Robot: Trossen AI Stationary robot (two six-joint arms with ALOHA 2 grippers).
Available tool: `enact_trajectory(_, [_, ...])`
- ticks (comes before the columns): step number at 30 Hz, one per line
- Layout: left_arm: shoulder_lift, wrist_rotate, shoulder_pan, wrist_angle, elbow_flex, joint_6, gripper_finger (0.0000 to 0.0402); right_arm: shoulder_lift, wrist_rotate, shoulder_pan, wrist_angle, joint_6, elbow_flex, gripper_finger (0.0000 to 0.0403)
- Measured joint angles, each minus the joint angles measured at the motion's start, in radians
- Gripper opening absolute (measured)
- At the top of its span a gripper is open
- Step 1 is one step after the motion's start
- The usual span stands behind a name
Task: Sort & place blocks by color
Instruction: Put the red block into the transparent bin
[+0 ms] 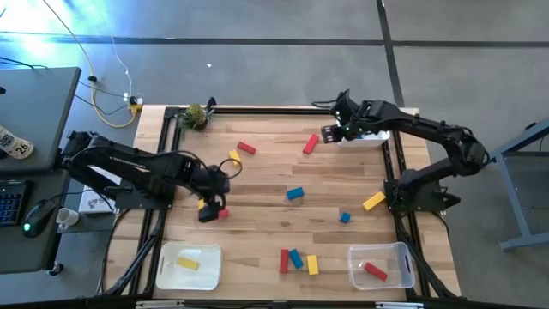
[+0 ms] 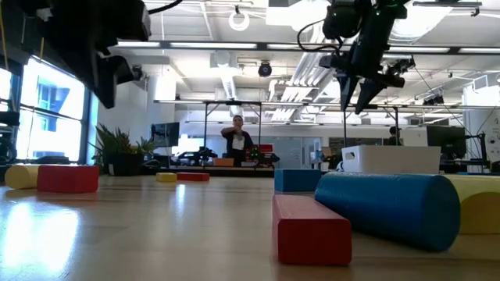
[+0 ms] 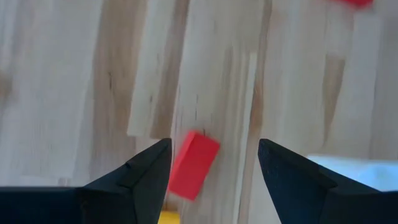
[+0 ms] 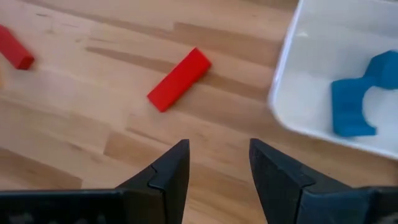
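Red, yellow and blue blocks lie scattered on the wooden table (image 1: 257,232). My left gripper (image 3: 214,149) is open, pointing down over a small red block (image 3: 193,165) that lies on the table between and below its fingers, with a yellow block (image 1: 203,204) just beside it. My left gripper also shows at the table's left in the high view (image 1: 210,212). My right gripper (image 4: 217,149) is open and empty at the far right (image 1: 330,133), above the table. It is near a red bar (image 4: 179,79) and beside a white bin (image 4: 323,74) holding blue blocks (image 4: 354,106).
A white bin (image 1: 189,264) with a yellow block stands at the near left. A clear bin (image 1: 382,264) with a red block stands at the near right. Loose blocks lie mid-table (image 1: 295,194) and at the near edge (image 1: 297,259). A green clump (image 1: 196,116) sits at the far left corner.
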Motion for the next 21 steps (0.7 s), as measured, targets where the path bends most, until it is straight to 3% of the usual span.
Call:
enact_trajectory(10, [0.0, -0.068, -0.093, -0.024, -0.038, 0.086, 0.0227, 0.0, 0.118, 0.192, 0.001, 0.186, 0.0, 0.0151])
enact_trajectory(21, [0.024, -0.151, -0.132, -0.023, -0.058, 0.16, 0.0227, 0.0, 0.168, 0.355, 0.001, 0.361, 0.0, 0.0151])
